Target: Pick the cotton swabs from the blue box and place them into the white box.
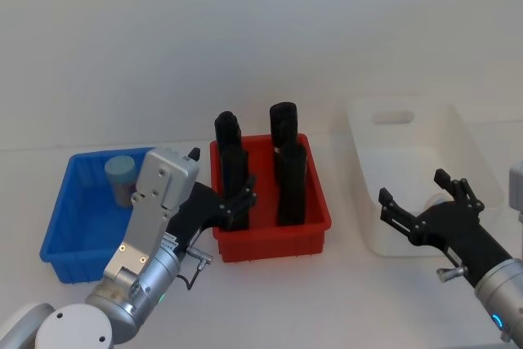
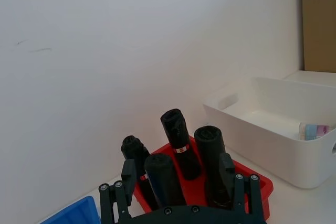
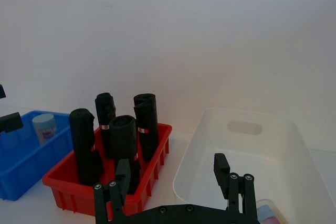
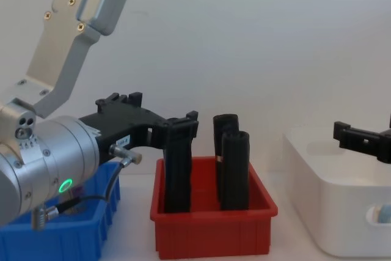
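The blue box (image 1: 59,226) sits at the left with one cotton swab tub (image 1: 121,177) upright in its far part; the same tub (image 3: 43,127) shows in the right wrist view. The white box (image 1: 392,243) stands at the right. Another cotton swab tub (image 2: 314,130) lies on its side inside it. My left gripper (image 1: 239,202) is open and empty, hovering at the red bin's near-left corner, right of the blue box. My right gripper (image 1: 413,187) is open and empty above the near part of the white box.
A red bin (image 1: 270,244) with several tall black rolls (image 1: 283,124) standing upright sits between the two boxes. A plain white wall rises behind the table. Bare white tabletop lies in front of the boxes.
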Tool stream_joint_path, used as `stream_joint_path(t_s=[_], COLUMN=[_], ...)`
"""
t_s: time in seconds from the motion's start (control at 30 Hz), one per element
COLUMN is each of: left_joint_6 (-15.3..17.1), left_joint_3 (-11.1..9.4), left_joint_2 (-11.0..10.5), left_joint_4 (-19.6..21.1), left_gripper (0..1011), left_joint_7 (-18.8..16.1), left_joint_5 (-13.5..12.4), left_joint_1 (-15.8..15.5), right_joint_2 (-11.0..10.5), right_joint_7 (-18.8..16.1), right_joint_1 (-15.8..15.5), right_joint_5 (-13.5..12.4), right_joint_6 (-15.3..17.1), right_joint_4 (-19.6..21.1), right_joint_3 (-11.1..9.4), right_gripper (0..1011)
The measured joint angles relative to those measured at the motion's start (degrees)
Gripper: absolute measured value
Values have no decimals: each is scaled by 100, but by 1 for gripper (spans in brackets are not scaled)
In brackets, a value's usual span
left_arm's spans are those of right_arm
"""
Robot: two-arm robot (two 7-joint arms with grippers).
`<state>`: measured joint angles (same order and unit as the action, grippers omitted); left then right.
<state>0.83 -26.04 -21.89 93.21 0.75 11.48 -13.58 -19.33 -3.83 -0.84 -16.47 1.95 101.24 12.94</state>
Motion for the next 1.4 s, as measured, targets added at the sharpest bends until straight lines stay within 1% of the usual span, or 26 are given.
stream_joint_path(t_s=[0.57, 0.8, 1.1, 1.33, 1.4], left_joint_6=[-6, -5, -3, -3, -3], left_joint_3=[2, 2, 2, 2, 1], left_joint_2=[0, -1, -1, -1, -1], left_joint_4=[0, -3, -3, -3, -3], left_gripper=[1004, 1004, 1004, 1004, 1004], left_joint_7=[-13, -13, -12, -12, -12], left_joint_5=[-2, 0, 1, 1, 0], left_joint_1=[-1, -1, -1, -1, -1], right_joint_2=[0, 16, 113, 258, 325], right_joint_7=[-1, -81, -350, -665, -773], right_joint_1=[1, 49, 320, 696, 854], right_joint_5=[1, 38, 208, 398, 460], right_joint_6=[0, -22, -108, -223, -270], right_joint_4=[-2, -65, -429, -925, -1110], right_joint_3=[0, 0, 10, 42, 59], right_gripper=[1001, 1001, 1001, 1001, 1001])
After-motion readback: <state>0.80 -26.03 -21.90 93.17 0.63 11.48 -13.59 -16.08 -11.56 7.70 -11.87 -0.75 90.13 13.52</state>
